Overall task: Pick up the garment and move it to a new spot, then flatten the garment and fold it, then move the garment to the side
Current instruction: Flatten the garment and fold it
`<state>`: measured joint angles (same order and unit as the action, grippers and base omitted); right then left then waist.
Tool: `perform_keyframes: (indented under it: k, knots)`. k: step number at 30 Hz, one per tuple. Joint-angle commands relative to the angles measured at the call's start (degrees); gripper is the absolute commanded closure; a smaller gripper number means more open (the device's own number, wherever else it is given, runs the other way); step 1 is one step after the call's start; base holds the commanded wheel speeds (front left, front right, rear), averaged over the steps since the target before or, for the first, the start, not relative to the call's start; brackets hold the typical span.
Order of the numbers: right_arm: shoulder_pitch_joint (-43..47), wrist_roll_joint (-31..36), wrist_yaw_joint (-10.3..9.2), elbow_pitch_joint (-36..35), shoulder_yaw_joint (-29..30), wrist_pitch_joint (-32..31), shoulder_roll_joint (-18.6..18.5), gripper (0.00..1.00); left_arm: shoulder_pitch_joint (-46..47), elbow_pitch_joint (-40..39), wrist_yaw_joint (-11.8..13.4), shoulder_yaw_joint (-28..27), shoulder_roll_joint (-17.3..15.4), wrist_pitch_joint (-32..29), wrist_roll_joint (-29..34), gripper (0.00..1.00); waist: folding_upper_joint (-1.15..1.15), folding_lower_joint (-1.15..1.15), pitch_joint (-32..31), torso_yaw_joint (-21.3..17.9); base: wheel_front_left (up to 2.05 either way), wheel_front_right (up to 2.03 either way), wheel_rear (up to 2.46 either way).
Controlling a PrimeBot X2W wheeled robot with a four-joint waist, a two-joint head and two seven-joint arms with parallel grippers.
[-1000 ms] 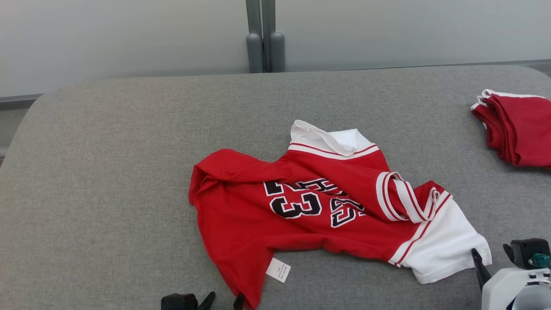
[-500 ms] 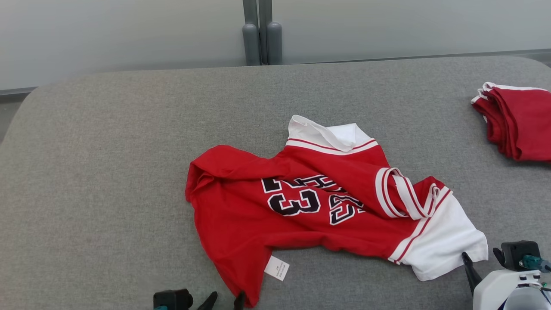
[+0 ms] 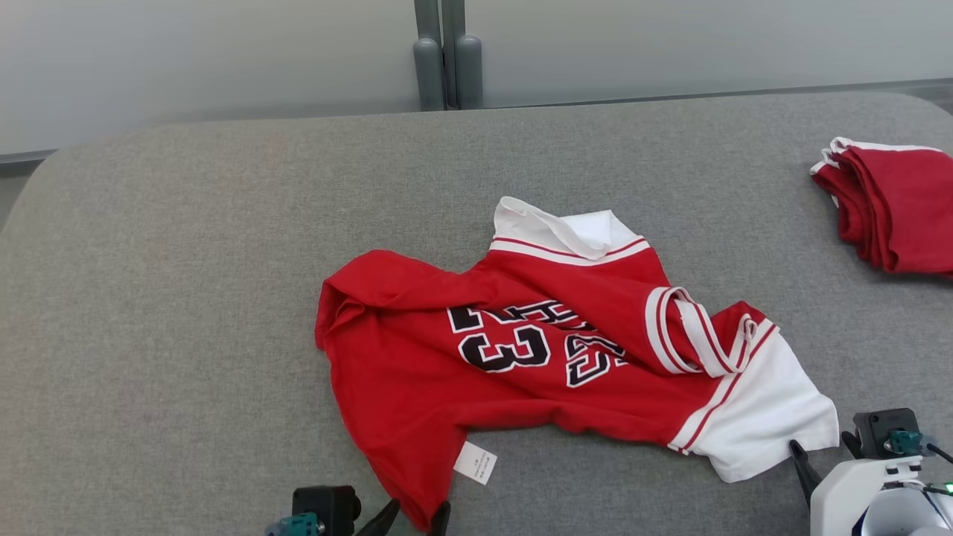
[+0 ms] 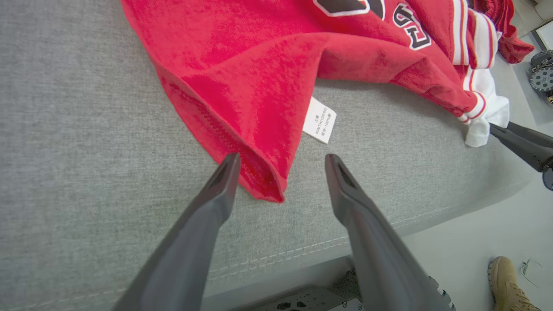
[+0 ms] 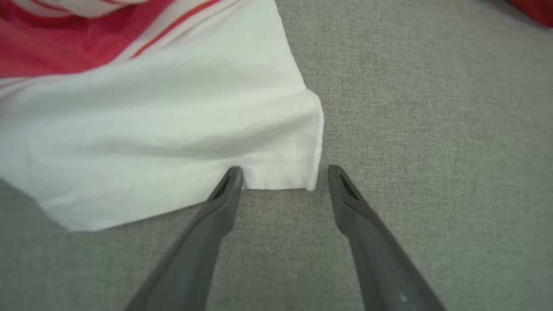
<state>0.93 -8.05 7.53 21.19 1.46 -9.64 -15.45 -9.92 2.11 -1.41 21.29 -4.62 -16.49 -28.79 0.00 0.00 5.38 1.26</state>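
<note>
Garment (image 3: pixel 536 357): one red-and-white jersey, crumpled, lying in the middle of the grey pad (image 3: pixel 186 298), well apart from the folded red stack (image 3: pixel 893 208) at my far right. Left gripper (image 4: pixel 281 157): jaws wide, which I see straddling the red hem corner near the white label (image 4: pixel 319 119). Right gripper (image 5: pixel 284 169): jaws wide, tips either side of the white sleeve corner, not clamped.

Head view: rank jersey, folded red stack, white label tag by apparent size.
1. jersey, largest by far.
2. folded red stack, though the picture's right edge cuts it off, so its full extent is unknown.
3. white label tag, smallest.
</note>
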Motion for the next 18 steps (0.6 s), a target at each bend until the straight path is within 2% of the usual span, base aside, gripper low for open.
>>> perform_keyframes:
  k: [1,11,18]
  knots:
    - [-0.53,-0.49,-0.1,-0.3,-0.03,-0.76,-0.31,0.0,0.53,0.33,0.62,0.26,-0.55,-0.48,0.94,0.0,0.0,0.0,0.88,-0.45,0.0,0.0,0.0]
    - [-0.93,-0.65,-0.1,-3.35,-1.36,-5.2,-0.58,0.0,2.78,2.22,3.54,0.11,-0.36,-1.8,2.41,0.0,0.0,0.0,3.38,-0.96,0.0,0.0,0.0]
    - [-0.58,-1.59,-0.05,-5.34,-2.45,-6.55,-0.54,0.0,3.68,5.88,2.96,1.05,-0.14,-2.02,1.7,0.0,0.0,0.0,4.53,-1.14,0.0,0.0,0.0]
